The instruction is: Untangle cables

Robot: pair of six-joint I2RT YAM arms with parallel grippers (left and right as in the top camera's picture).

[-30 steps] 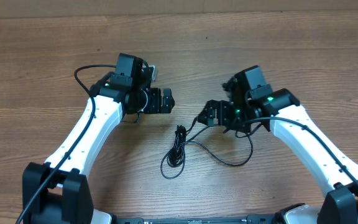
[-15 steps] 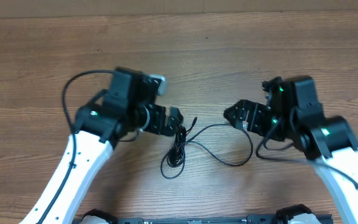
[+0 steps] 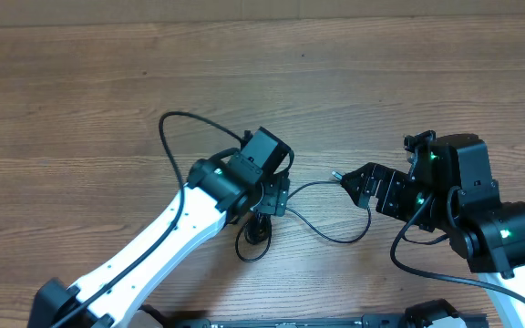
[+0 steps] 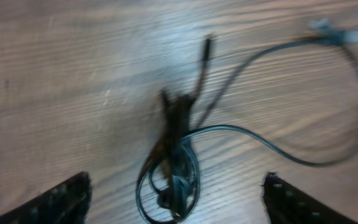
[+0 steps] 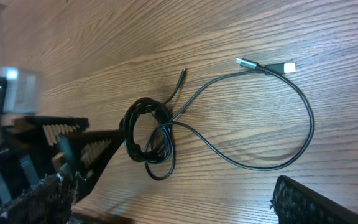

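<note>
The cables [image 3: 255, 239] lie on the wooden tabletop [image 3: 80, 91], about midway between its left and right edges and nearer the edge where the arms are mounted. Most of their length is wound into a small coiled knot [image 4: 178, 155]; how many cords make it up cannot be told. The knot sits where it sat a second ago.

The left arm [image 3: 153, 246] does not. A second ago it reached toward the far edge, its claw up and left of the knot; now it has swung in over the coil. The left claw [image 3: 273, 196] hangs above the top of the knot and hides part of it from overhead. In the left wrist view its fingers [image 4: 64, 196] stand wide apart, one on each side of the coil, and grip nothing.

A short thin end [image 5: 184, 73] pokes out of the knot toward the far edge. To the right a loose strand [image 5: 309, 124] runs out in a wide open loop and comes back to the knot. A silver-tipped plug [image 5: 266, 65] lies at the far side of that loop, flat on the wood. A second ago this end of the strand lay in the same place, under the right claw.

The right claw [image 3: 361, 185] has drawn back to the right. From overhead the plug lies just off its tips. In the right wrist view its fingers [image 5: 303, 202] are spread wide and hold nothing.
</note>
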